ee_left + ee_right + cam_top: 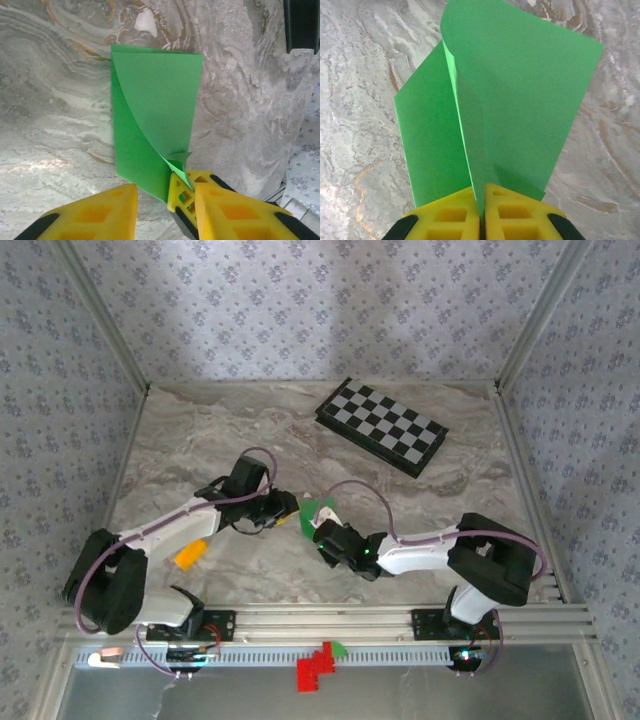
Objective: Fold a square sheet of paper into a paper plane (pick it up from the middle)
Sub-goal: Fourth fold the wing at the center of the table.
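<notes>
The thin, bright green square sheet of paper [520,100] is loosely folded double, its layers curving apart. Its near edge is clamped in the right gripper [482,200], over the middle of the marble-patterned table [200,440].

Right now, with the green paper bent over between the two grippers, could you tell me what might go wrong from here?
1. The right gripper is shut on one edge of the green paper, which stands curled, not flat; the fold may spring open or set crooked.
2. The left gripper is open beside a crumpled corner; it may snag on a finger and tear as that arm pulls away.
</notes>
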{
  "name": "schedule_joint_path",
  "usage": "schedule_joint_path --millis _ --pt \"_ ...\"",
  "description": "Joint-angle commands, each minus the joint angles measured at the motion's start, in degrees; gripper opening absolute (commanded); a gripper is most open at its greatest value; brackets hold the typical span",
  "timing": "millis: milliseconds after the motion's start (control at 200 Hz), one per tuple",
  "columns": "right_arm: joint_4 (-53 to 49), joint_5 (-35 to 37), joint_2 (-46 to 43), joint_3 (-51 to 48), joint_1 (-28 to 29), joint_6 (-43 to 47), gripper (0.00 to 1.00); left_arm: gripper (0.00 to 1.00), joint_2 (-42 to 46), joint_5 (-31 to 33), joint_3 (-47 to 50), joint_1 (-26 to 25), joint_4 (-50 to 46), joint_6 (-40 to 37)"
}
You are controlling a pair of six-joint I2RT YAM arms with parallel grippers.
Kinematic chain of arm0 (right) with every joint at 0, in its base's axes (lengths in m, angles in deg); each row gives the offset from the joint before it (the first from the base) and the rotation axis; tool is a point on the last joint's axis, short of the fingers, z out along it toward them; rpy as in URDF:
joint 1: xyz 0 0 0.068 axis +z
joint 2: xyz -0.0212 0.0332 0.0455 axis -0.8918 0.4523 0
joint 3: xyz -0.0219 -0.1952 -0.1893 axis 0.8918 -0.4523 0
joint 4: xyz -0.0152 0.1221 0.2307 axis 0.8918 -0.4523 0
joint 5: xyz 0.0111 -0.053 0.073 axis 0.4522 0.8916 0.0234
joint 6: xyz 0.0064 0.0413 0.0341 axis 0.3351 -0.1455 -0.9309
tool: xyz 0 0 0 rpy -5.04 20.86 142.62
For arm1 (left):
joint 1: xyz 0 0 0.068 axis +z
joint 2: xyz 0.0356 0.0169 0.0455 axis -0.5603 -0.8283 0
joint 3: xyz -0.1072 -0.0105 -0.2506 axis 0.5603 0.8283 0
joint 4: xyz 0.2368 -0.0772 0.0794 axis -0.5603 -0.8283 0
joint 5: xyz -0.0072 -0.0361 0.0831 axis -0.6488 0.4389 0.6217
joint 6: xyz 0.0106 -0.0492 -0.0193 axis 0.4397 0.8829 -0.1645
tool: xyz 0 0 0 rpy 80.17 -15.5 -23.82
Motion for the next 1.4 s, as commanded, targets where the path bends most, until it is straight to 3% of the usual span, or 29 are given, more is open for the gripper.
schedule_joint_path --millis 0,305,560,1394 --pt "5.6 -4.6 -1.6 -2.1 -0.8 -0.4 0.1 0.32 0.4 0.8 1.5 -0.8 0.9 -0.6" --pt "12.9 -7.5 -2.1 -6.5 -1.4 -3.5 0.1 0.14 -2.8 1.6 3.6 -5.3 7.0 1.8" --pt "16.1 -9.3 -2.5 -8.7 -2.3 -4.9 0.1 0.05 -5.2 2.8 4.7 -7.3 10.5 3.3" --pt "17.3 -17.8 -3.0 -10.9 -7.9 -11.6 0.09 0.02 -12.7 3.5 2.7 -8.7 11.2 0.3"
